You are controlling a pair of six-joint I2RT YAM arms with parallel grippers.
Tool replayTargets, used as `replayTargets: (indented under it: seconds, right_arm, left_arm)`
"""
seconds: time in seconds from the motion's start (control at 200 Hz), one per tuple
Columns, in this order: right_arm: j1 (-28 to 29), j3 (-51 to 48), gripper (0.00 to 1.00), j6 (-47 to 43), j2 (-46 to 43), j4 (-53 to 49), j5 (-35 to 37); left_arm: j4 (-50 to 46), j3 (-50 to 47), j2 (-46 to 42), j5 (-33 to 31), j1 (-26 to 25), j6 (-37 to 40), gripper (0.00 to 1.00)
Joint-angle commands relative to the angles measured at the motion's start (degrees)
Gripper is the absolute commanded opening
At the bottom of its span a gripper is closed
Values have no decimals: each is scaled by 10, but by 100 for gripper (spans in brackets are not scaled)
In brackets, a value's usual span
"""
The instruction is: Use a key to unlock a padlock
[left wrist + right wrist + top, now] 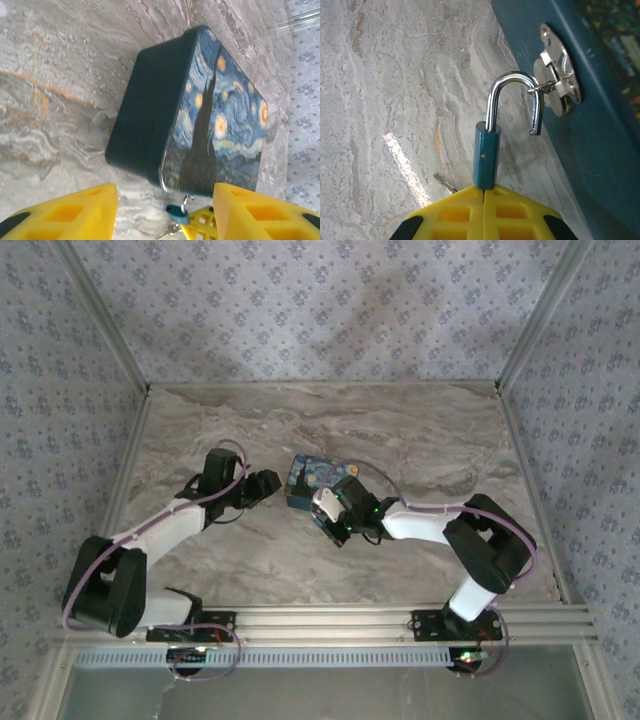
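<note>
Right gripper [484, 192] jaws are clamped on the blue padlock [485, 155] body, holding it out from the box [150, 115], probably to steady it. The shackle [512, 80] has its free end out of the body and hooks through the hasp [560, 85] loop, so it reads as unlocked. The key [443, 183] is probably the thin metal sliver just beside the right fingers at the lock's bottom end, too small to confirm. Left gripper [266, 483] jaws are apart, near the box and not touching it, likely moving in to grip it.

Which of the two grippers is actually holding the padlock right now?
The right gripper: its fingers are shut on the blue padlock. The left gripper is open and empty, facing the painted box.
</note>
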Motion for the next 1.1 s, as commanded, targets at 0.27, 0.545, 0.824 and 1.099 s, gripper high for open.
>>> replayTargets:
  seconds: [0.27,0.545,0.824,1.099]
  right_arm:
    - [7,34,0,-50,-8,-47,24]
    - [7,52,0,-70,4,-63,26]
    - [13,70,0,-97,20,-70,40]
    - [19,91,0,-99,23,-61,34]
  left_arm:
    - [41,92,131,28,-2,15,50]
    - [56,108,167,37,-18,10,46]
    - [82,98,179,45,-32,-7,41]
    - [95,89,178,38,-35,-18,41]
